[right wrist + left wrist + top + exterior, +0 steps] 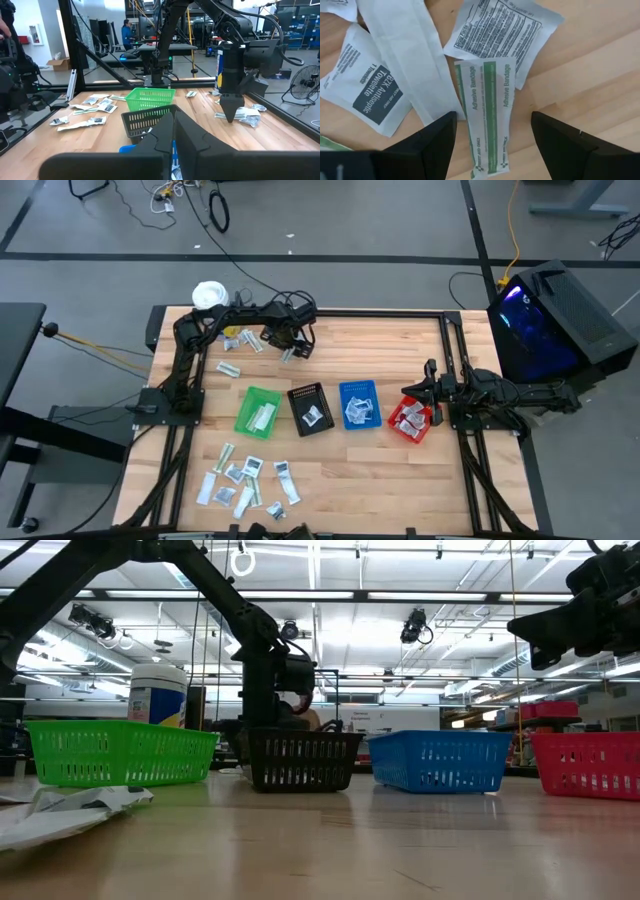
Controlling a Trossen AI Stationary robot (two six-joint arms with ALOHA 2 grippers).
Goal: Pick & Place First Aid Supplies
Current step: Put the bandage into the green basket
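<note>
My left gripper (492, 147) points straight down over the far left of the table (400, 470), open. Its fingers stand on either side of a green-and-white adhesive bandage strip (487, 115) lying flat on the wood, apart from it. Around the strip lie other first aid supplies: a printed white sachet (502, 35), a plain white strip (407, 55) and an antiseptic towelette sachet (367, 92). In the high view this gripper (290, 350) is beyond the black bin (310, 408). My right gripper (175, 142) waits shut at the right edge (420, 387), above the red bin (412, 420).
Green (258, 410), black, blue (360, 404) and red bins stand in a row across the middle, each with packets inside. Several more sachets (245, 480) lie near the front left. A white tub (208, 295) stands at the far left corner.
</note>
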